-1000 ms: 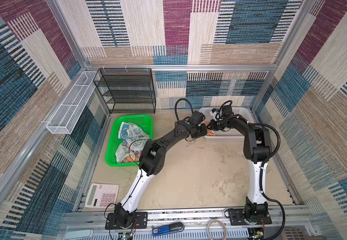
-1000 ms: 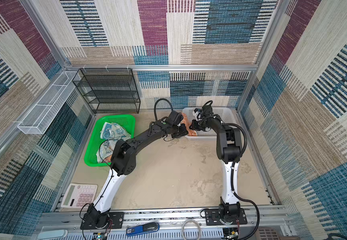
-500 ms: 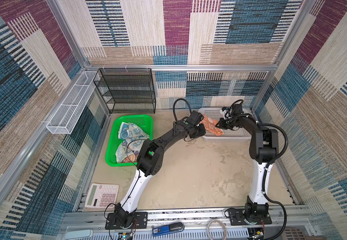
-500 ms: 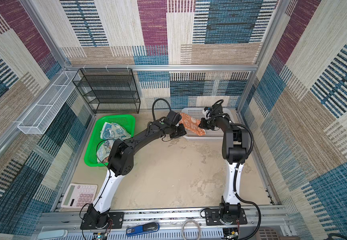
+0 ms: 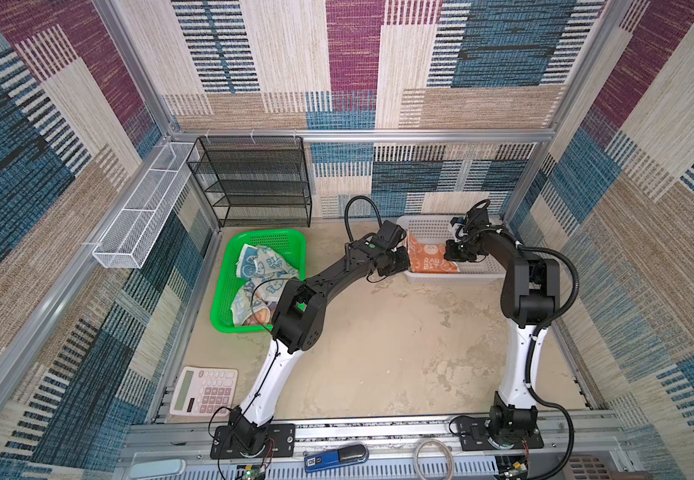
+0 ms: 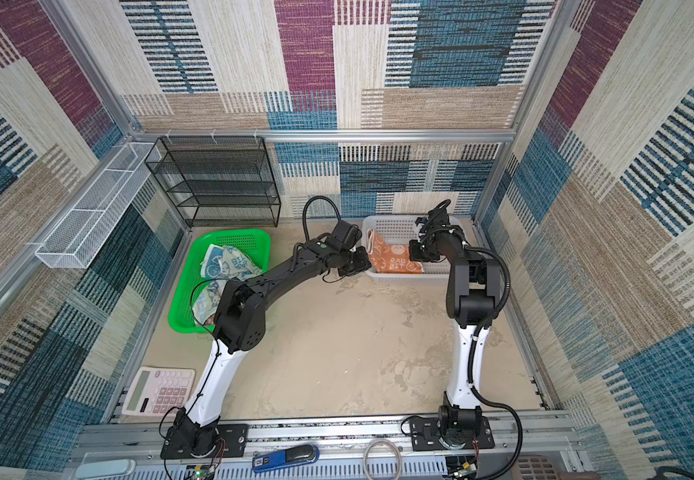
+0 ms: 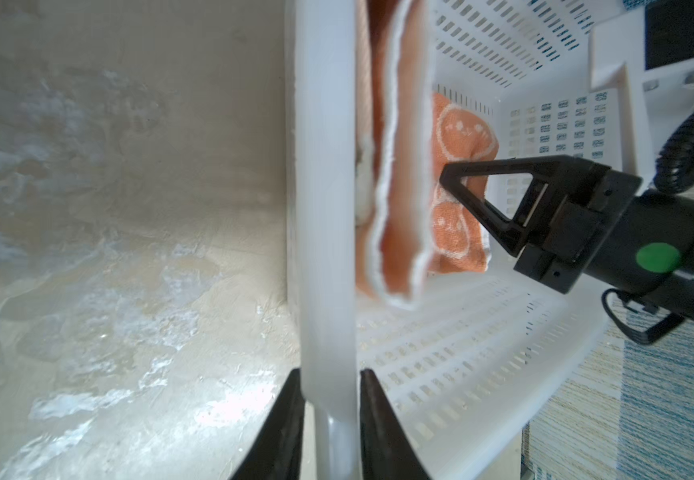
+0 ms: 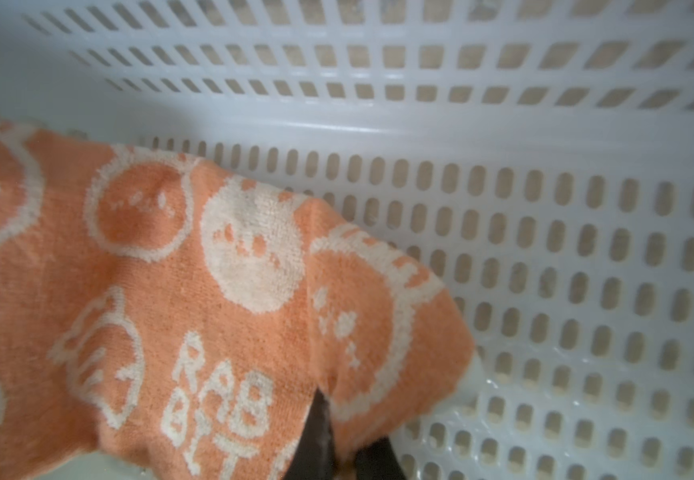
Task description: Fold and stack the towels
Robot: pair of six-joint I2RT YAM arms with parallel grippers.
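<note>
In both top views the small orange terry towel with white rabbit pictures [image 5: 430,261] lies inside the white plastic basket with holes [image 5: 432,226], at the back right of the sand-coloured table [image 5: 378,340]. The orange towel's left end stands up against the white basket's left wall. The left gripper [image 5: 397,262] is right at that wall. The right gripper [image 6: 416,253] is down in the white basket, on the towel's right end. Well apart, on the left, the other towels [image 5: 262,266] — whitish and blue — lie crumpled in the green plastic basket [image 5: 229,291].

In the left wrist view the left gripper [image 7: 329,372] has one black finger [image 7: 287,428] on each side of the white basket's wall [image 7: 324,208]. The fingers are set narrow and hold the wall between them. The orange towel [image 7: 399,174] hangs along the inside of this wall, further along, and does not touch these fingers. The right gripper [image 7: 447,176] has its tips closed together on a fold of the towel.

In the right wrist view the orange towel [image 8: 212,291] shows round rabbit faces and the letters "RAB BIT". One fold of it goes down between the two dark fingers [image 8: 316,440] of the right gripper [image 8: 343,453] — pinched tight. The rest of the towel spreads away from the fingers over the basket's floor [image 8: 586,291].
</note>
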